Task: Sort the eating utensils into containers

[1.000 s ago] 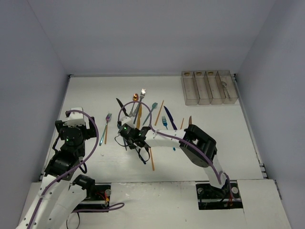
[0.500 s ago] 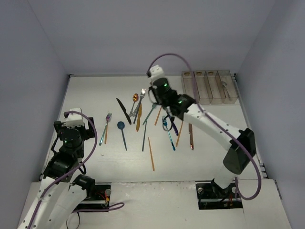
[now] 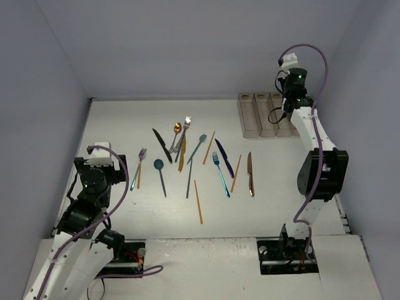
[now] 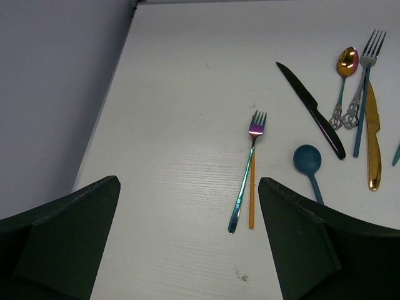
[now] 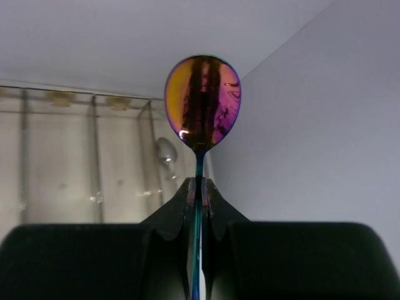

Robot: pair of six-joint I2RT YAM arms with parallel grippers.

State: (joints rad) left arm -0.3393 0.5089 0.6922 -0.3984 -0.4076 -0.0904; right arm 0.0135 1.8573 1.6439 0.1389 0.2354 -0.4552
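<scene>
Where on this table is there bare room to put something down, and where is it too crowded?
Bare: the far strip between the back wall and the silver fork, left of the containers; the right side between the copper knife and the wall, nearer than the containers. Crowded: the middle, from the black knife to the copper knife.

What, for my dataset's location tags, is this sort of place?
Likely a robot lab test cell, not a kitchen: bare grey walls box in a white table holding scattered utensils and clear bins.
</scene>
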